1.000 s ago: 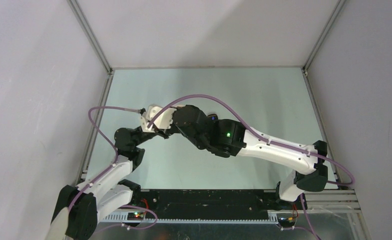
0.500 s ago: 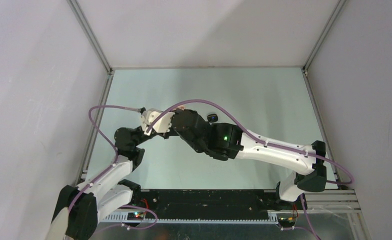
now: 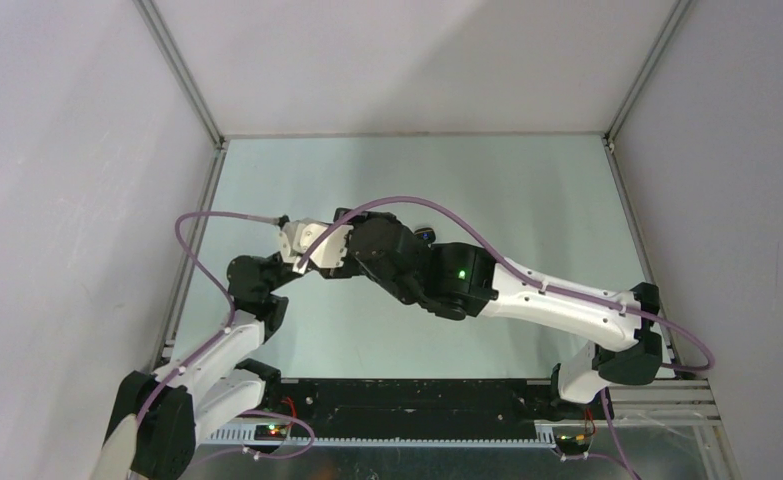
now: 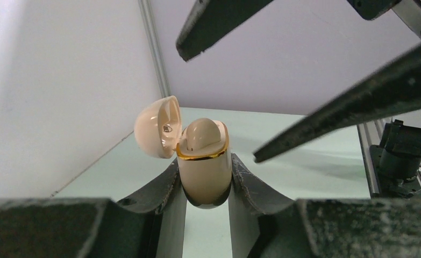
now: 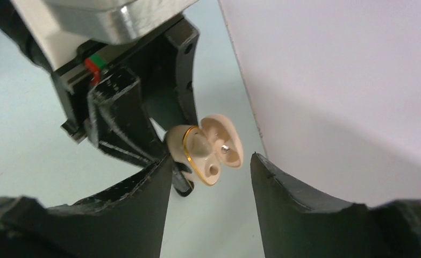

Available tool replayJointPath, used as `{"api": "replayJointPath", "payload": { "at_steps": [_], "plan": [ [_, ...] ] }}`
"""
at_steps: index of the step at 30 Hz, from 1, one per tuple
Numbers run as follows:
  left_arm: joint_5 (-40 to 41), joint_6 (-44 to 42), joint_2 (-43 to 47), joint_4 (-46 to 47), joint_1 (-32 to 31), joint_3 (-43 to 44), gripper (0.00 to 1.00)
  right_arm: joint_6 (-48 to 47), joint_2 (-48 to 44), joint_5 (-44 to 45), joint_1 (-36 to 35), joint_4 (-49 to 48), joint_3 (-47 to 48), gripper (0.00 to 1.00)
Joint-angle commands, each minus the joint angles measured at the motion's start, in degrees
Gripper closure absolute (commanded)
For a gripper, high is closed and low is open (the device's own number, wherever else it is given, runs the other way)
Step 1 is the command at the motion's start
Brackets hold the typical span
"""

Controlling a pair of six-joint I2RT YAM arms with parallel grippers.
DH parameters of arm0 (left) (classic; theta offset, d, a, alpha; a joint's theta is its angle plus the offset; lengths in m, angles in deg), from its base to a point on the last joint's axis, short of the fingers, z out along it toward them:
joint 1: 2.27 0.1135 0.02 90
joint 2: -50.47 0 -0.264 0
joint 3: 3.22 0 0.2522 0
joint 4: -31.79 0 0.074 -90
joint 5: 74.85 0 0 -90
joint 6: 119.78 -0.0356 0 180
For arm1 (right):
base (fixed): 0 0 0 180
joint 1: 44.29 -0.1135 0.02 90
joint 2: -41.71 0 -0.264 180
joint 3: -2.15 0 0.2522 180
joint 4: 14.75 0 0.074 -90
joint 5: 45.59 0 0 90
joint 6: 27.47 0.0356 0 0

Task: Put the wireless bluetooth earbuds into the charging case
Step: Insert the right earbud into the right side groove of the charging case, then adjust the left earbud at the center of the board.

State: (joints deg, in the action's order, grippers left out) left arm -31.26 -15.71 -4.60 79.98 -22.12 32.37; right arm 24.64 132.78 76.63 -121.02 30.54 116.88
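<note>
right gripper (image 5: 211, 157) opened, apparently empty; left gripper (image 4: 204, 162) pinches case (image 4: 204, 180).

- Left arm (image 3: 217, 350): white shell links joined by rounded black joints (image 3: 254, 280), ending in a black base housing (image 3: 157, 430).
- Right arm (image 3: 567, 305): the same white-and-black build, with a small green light (image 3: 460, 273) glowing on the black section near its wrist.
- A purple cable (image 3: 192, 250) loops along each arm.
- Left gripper (image 4: 204, 164): black fingers (image 4: 157, 196) with a grainy surface, curving to narrow tips. Its body carries a pale metal block (image 5: 90, 16) and a red-and-green mark (image 5: 92, 63).
- Right gripper (image 5: 211, 157): matching rough black fingers (image 5: 138, 209), broad at the root and tapering to blunt tips.
</note>
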Motion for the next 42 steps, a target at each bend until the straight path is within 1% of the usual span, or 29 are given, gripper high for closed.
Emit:
{"api": "replayJointPath", "payload": {
  "at_steps": [1,7,8,10,14,17,18,21,23,25,28,30,33,35,36,37,38,39,40,41,42],
  "plan": [
    [1.59,0.42,1.23,3.48,0.51,0.76,0.90,2.14,-1.84,-4.14,-0.30,4.40,3.06,0.39],
    [0.87,0.44,1.54,3.89,0.70,0.76,0.89,4.07,-1.99,-7.38,0.52,6.69,5.14,0.31],
    [0.57,0.35,1.63,3.95,0.74,0.76,0.89,5.22,-2.20,-9.10,1.25,7.97,5.79,0.27],
    [0.28,0.31,2.00,4.05,1.12,0.71,0.89,7.34,-2.63,-13.01,2.83,10.41,8.61,0.22],
    [-0.13,0.43,2.89,4.08,2.22,0.54,0.89,11.91,-4.05,-25.33,8.52,15.15,15.35,0.13],
    [-0.76,0.51,3.42,4.07,3.00,0.63,0.89,14.51,-5.23,-35.36,15.43,15.87,18.97,0.07],
    [-1.04,0.52,3.59,3.95,3.12,0.77,0.89,15.63,-5.39,-36.96,16.95,15.59,19.38,0.07],
    [-2.44,0.30,3.95,3.08,4.05,1.36,0.89,17.74,-5.25,-43.52,25.40,13.66,19.64,0.04],
    [-3.31,0.22,4.22,1.84,4.75,2.05,0.89,18.70,-3.96,-45.45,29.41,11.79,18.49,0.01],
    [-4.12,0.10,4.35,0.91,5.51,2.57,0.89,18.41,-2.66,-46.54,32.39,9.06,15.59,0.01],
    [-5.10,0.20,4.67,0.70,6.70,2.92,0.89,17.93,-0.67,-46.65,34.96,1.77,9.21,0.01],
    [-5.83,0.63,4.96,0.73,8.33,3.14,0.89,18.39,2.10,-48.78,36.92,-1.28,8.09,0.01],
    [-7.86,1.24,5.27,0.80,9.97,3.57,0.89,22.50,9.67,-52.97,38.71,-3.33,9.25,0.01],
    [-8.79,1.95,5.47,1.06,11.26,3.84,0.89,24.88,15.58,-55.91,39.39,-2.82,12.06,0.01],
    [-9.31,2.73,5.57,1.28,12.17,4.02,0.89,25.45,19.93,-57.86,39.40,-2.37,14.45,0.01],
    [-9.53,3.16,5.69,1.67,12.76,4.06,0.89,26.54,22.04,-58.75,39.34,-1.30,15.85,0.01],
    [-9.85,3.82,5.77,1.94,13.69,4.09,0.89,26.94,26.51,-60.59,39.08,-0.73,18.68,0.01],
    [-9.97,4.06,5.87,2.27,14.14,4.05,0.89,27.31,28.58,-61.44,38.92,0.67,20.20,0.01],
    [-10.31,4.44,5.95,2.37,15.04,4.05,0.89,27.05,32.84,-62.25,38.43,1.40,23.43,0.01],
    [-10.43,4.76,6.01,2.51,15.43,4.09,0.89,26.62,34.96,-62.49,38.11,3.03,26.72,0.01],
    [-10.67,4.88,6.02,2.63,16.16,4.10,0.89,25.49,38.55,-62.86,37.43,3.68,28.36,0.01]
  ]
}}
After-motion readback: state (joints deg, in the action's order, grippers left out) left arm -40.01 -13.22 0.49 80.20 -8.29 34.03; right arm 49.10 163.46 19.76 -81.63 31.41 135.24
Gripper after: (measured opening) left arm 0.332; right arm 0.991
